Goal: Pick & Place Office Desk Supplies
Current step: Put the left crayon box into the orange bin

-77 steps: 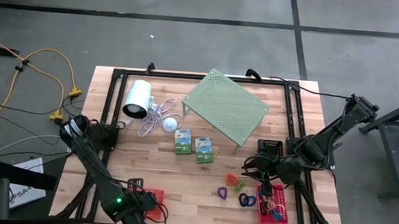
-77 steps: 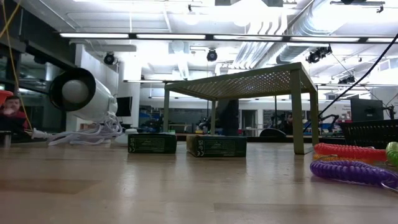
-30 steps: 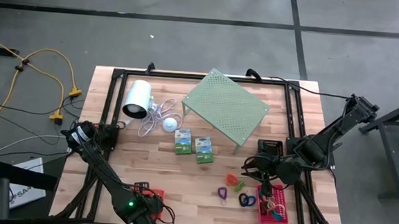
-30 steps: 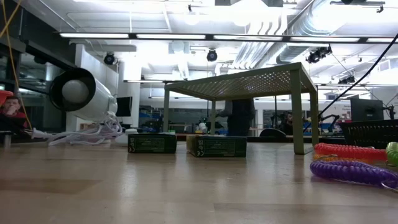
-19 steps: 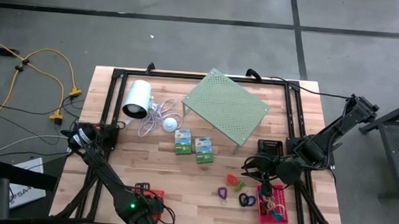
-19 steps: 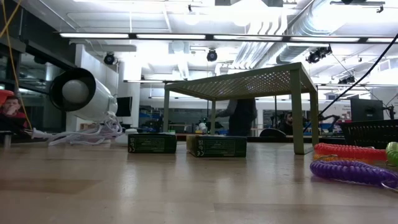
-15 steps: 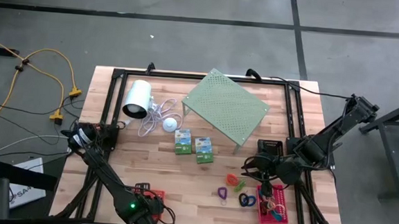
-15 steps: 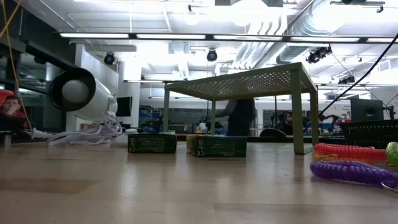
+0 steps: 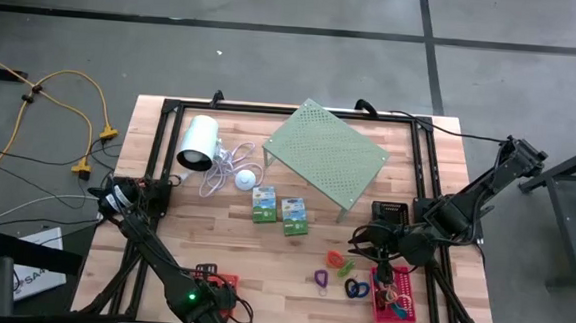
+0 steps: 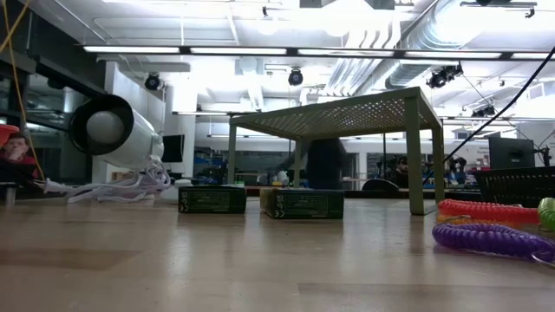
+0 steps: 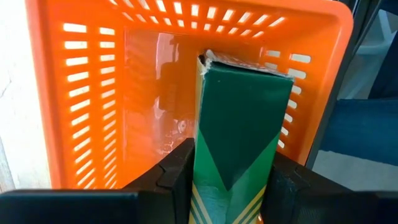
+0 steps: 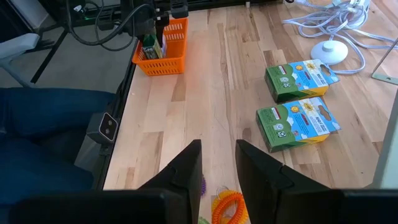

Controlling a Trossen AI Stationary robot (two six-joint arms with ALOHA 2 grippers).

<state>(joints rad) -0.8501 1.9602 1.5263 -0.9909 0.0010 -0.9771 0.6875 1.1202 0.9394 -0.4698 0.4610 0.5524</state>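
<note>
My left gripper hangs over an orange mesh basket at the table's near left corner. It is shut on a dark green box that stands inside the basket. Two green-white boxes lie flat at mid-table. Coiled loops in orange, purple and blue lie near the pink basket. My right gripper hovers open above the loops with nothing between its fingers. My left gripper pinches the dark green box by two opposite sides, near its upper end. One finger is on each side. The fingers come from above, pointing down. The box stands upright with its lower end down in the basket. I cannot tell whether that end rests on the floor.
A pale green perforated shelf stands at the far middle, a white cylinder with its cord at the far left. A black basket sits by the right arm. Bare wood lies between the orange basket and the boxes.
My left gripper has moved down; my right gripper has not visibly moved. In the low view a person beyond the table's far edge is still behind the shelf.
</note>
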